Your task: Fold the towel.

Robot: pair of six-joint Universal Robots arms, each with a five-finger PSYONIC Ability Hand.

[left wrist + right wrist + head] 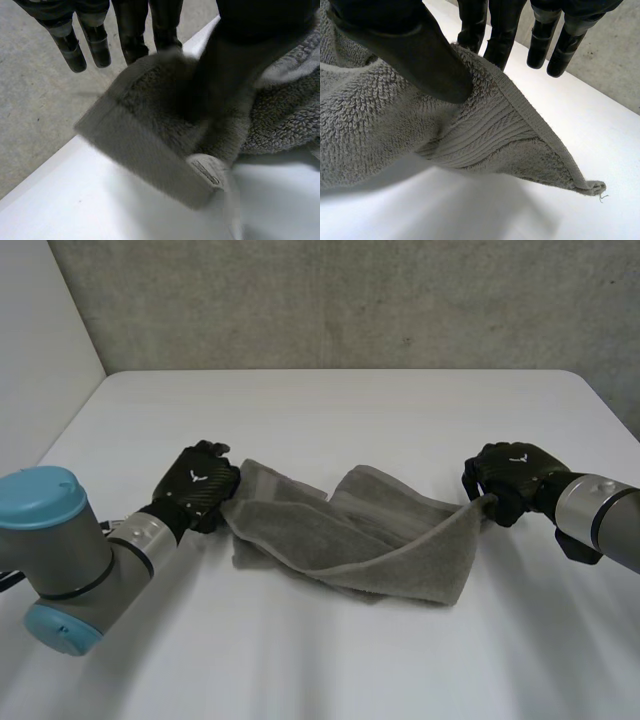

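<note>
L arm point(60, 550): lower left of frame
L hand point(197, 485): mid-left, thumb + fingers pinching towel's left end
towel point(380, 540): grey, bunched, centre of white table point(350, 400), right corner lifted off it
R hand point(515, 480): mid-right, thumb pinching that corner against fingers

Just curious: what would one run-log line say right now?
left hand: pinching towel end | right hand: pinching other end | towel: bunched between them
</note>
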